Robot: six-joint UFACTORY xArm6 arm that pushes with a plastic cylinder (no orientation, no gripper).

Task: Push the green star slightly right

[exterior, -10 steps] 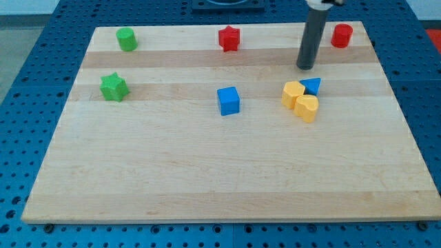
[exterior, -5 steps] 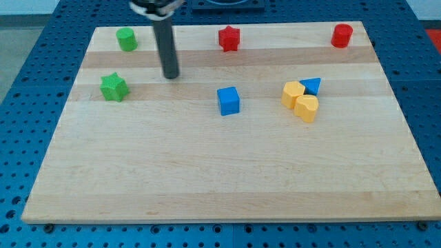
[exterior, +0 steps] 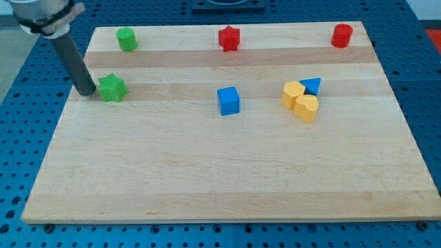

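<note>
The green star [exterior: 113, 88] lies on the wooden board [exterior: 220, 165] near the view's left edge. My tip [exterior: 86, 90] stands on the board just left of the star, close beside it or touching its left side. The dark rod rises from there toward the view's top left.
A green cylinder-like block [exterior: 126, 38] sits at the top left, a red star [exterior: 229, 38] at top middle, a red cylinder [exterior: 341, 34] at top right. A blue cube [exterior: 228, 100] is mid-board. Two yellow blocks [exterior: 300, 100] and a blue triangle [exterior: 312, 85] cluster at right.
The rod has swept from the view's right across the top of the board to the left side of the green star. The star has shifted very slightly left; no other block has moved.
</note>
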